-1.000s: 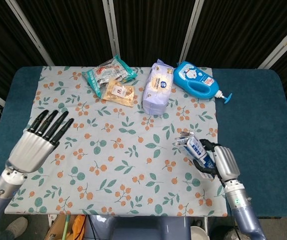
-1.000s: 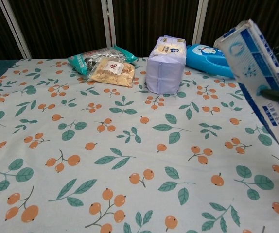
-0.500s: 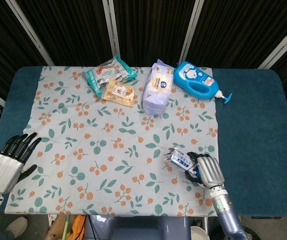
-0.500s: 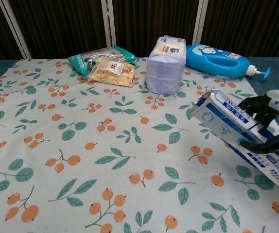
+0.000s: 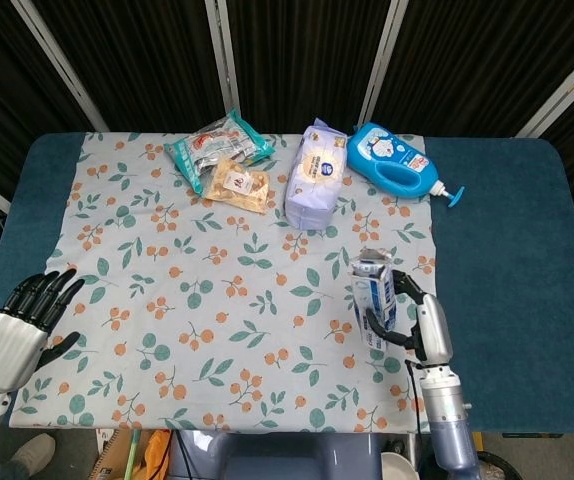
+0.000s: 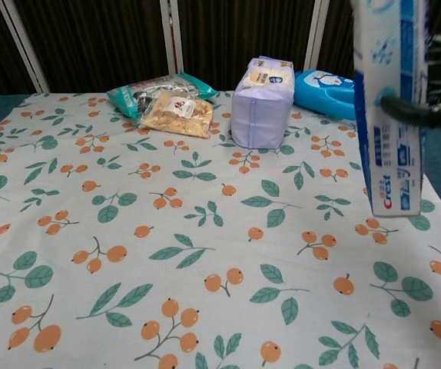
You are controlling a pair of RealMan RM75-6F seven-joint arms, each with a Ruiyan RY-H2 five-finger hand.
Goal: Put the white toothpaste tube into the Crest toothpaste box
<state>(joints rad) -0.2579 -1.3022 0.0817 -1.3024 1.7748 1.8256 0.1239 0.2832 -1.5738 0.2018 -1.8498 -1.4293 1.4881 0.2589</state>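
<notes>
The blue and white Crest toothpaste box (image 5: 374,299) (image 6: 389,115) is held upright above the right side of the cloth by my right hand (image 5: 419,325), whose dark fingers (image 6: 416,108) wrap around it. In the chest view the box hangs tall at the right edge, its top out of frame. In the head view its open upper end faces up. My left hand (image 5: 19,326) hovers at the near left edge with fingers spread and nothing in it. I see no white toothpaste tube in either view.
At the back of the floral cloth (image 5: 217,300) lie a green snack bag (image 5: 217,145), a cracker pack (image 5: 237,184), a lavender tissue pack (image 5: 314,172) and a blue pump bottle (image 5: 397,163). Blue table surface (image 5: 512,250) flanks the cloth.
My right hand has turned the Crest box from a low slanted lie to upright and raised it. My left hand dropped back to the near left edge and now holds still.
</notes>
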